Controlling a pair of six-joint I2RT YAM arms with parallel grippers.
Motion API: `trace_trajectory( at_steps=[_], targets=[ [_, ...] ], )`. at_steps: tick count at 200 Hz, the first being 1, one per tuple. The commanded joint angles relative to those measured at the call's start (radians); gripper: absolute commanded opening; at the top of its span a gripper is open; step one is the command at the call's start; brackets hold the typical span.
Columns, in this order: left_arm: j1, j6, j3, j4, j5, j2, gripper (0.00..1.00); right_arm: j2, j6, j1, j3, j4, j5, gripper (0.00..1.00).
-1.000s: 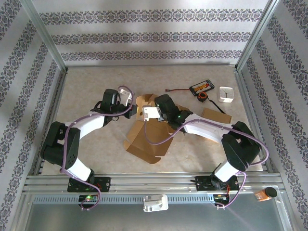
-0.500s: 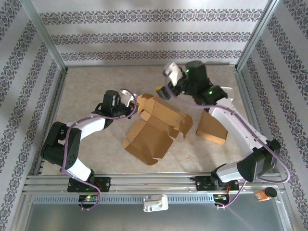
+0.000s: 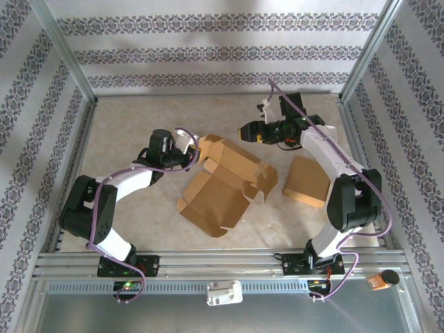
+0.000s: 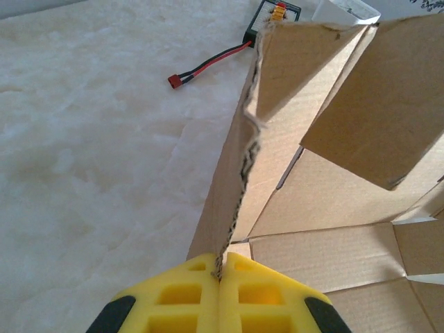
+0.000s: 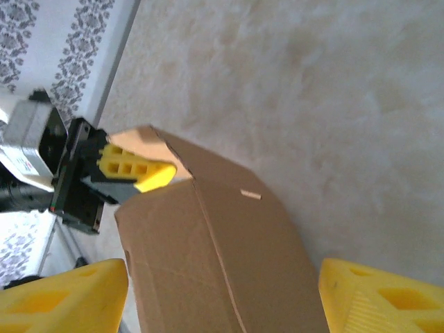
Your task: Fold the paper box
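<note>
The brown paper box (image 3: 225,184) lies half unfolded in the middle of the table, its flaps spread out. My left gripper (image 3: 195,155) is shut on the box's upright left flap. In the left wrist view the yellow fingers (image 4: 191,295) pinch that flap's thin edge (image 4: 239,173), with the box's inner panels (image 4: 333,208) to the right. My right gripper (image 3: 245,132) hovers at the box's back right corner, pointing left, and is open. In the right wrist view its yellow fingers (image 5: 66,298) stand wide apart, and the box's outer wall (image 5: 208,257) lies beyond them. The left gripper's fingers (image 5: 132,166) show behind that wall.
A separate flat cardboard piece (image 3: 305,182) lies to the right of the box. A black device (image 4: 275,10) with a red-tipped wire (image 4: 205,68) and a white container (image 4: 347,8) sit at the back right. Aluminium rails (image 3: 62,139) and patterned walls border the table.
My right arm lifted off the box, swung back to the right, then brought its gripper high behind the box, pointing left. My left gripper kept its hold on the flap.
</note>
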Motion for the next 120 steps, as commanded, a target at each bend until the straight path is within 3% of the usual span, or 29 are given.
trace_trajectory(
  at_steps=[1, 41, 120],
  targets=[
    [-0.012, 0.026, 0.035, 0.022, 0.012, -0.013, 0.00, 0.021, 0.011, -0.002, -0.025, -0.004, -0.066, 0.72],
    [-0.015, 0.015, 0.038, 0.029, 0.013, -0.011, 0.00, 0.046, -0.020, 0.014, -0.055, -0.005, -0.027, 0.65],
    [-0.020, 0.028, 0.058, -0.009, 0.007, -0.002, 0.00, 0.069, -0.025, 0.041, -0.051, -0.015, -0.021, 0.67]
  ],
)
